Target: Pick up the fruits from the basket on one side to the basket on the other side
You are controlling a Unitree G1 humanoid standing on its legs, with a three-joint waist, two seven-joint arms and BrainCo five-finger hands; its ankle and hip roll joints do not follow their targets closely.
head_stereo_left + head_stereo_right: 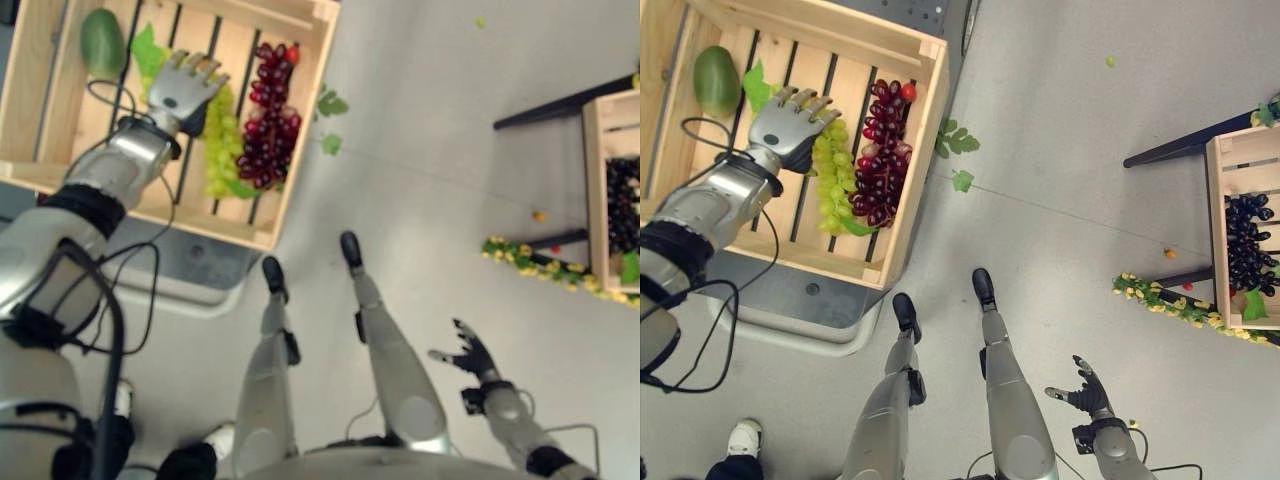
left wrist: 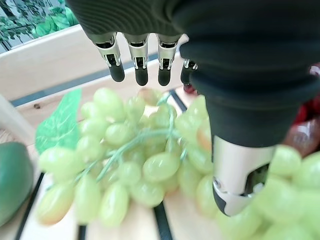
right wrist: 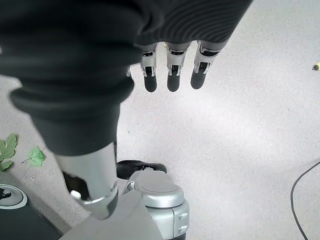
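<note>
Floor: pale grey, two wooden slatted crates (image 1: pixel 290 120), (image 1: pixel 1218 190) well apart.
Left crate: one green grape bunch (image 2: pixel 145 165), one red grape bunch (image 1: pixel 883 150), one green mango (image 1: pixel 102 42).
Right crate: one dark grape bunch (image 1: pixel 1243 245).
Left hand (image 1: pixel 790 122): above green bunch, fingers (image 2: pixel 141 65) extended, holding nothing.
Right hand (image 1: pixel 1085 395): high over floor, fingers (image 3: pixel 172 70) straight, empty.

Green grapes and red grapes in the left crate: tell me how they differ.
The green grapes are pale yellow-green; the red grapes are dark wine red. The green grapes lie right under the open left hand, while the red grapes lie beside it with nothing over them. The green grapes sit nearer the crate's middle, the red grapes next to the wooden crate's side wall. Both are long bunches lying side by side on the slats.
</note>
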